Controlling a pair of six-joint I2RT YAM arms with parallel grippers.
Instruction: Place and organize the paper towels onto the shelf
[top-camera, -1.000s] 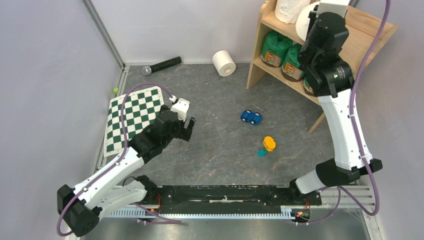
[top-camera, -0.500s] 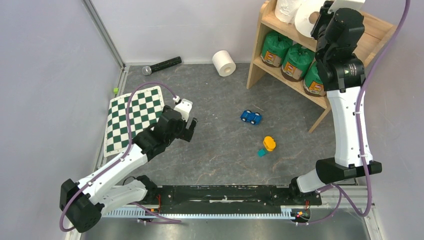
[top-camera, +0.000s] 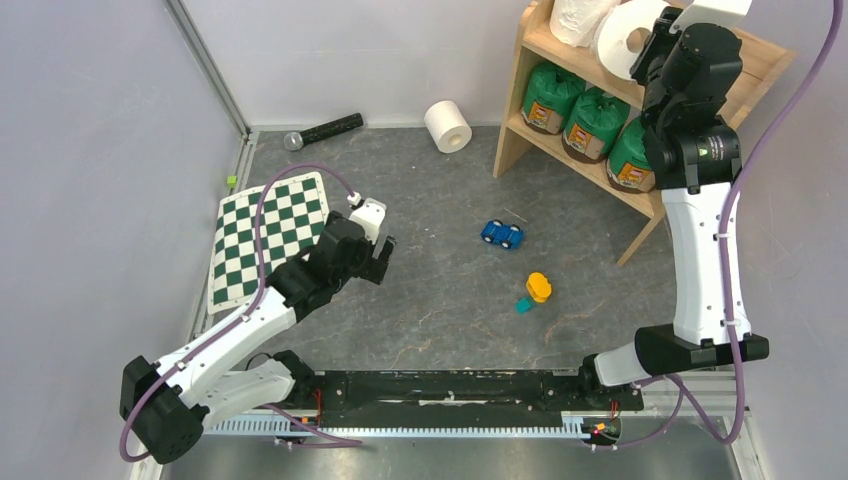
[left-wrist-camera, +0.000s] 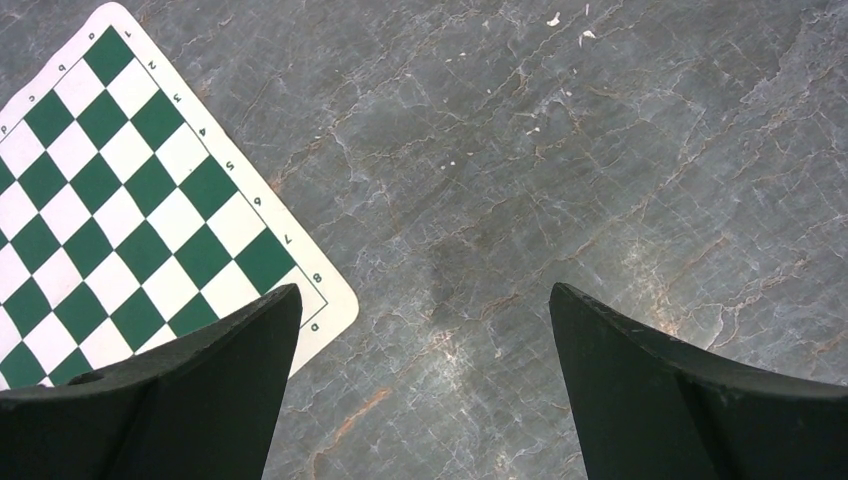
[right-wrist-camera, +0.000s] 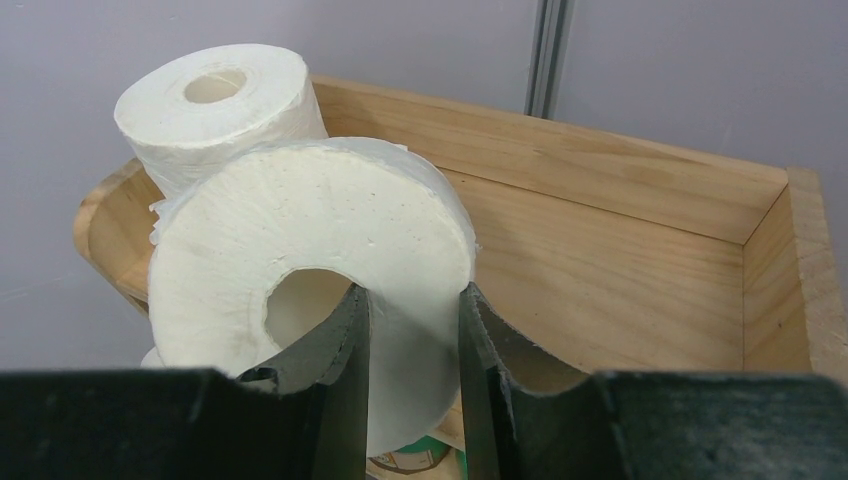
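Raw pale wood on the shelf (right-wrist-camera: 620, 240), matt, grain showing. White bare rolls (right-wrist-camera: 300, 230): soft fibrous paper. Green wrapped rolls (top-camera: 592, 118): glossy plastic. Grey counter (left-wrist-camera: 560, 150): veined, stone-look, matt.

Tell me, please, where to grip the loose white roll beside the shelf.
Its wall at the open end: the roll lies on its side, core opening toward the near side, so probably approach from there, one jaw inside the core.

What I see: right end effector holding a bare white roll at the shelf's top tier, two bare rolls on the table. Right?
Not quite. The top external view shows only one bare roll on the table; the second roll stands on the shelf's top tier. The right end effector does hold a third roll there.
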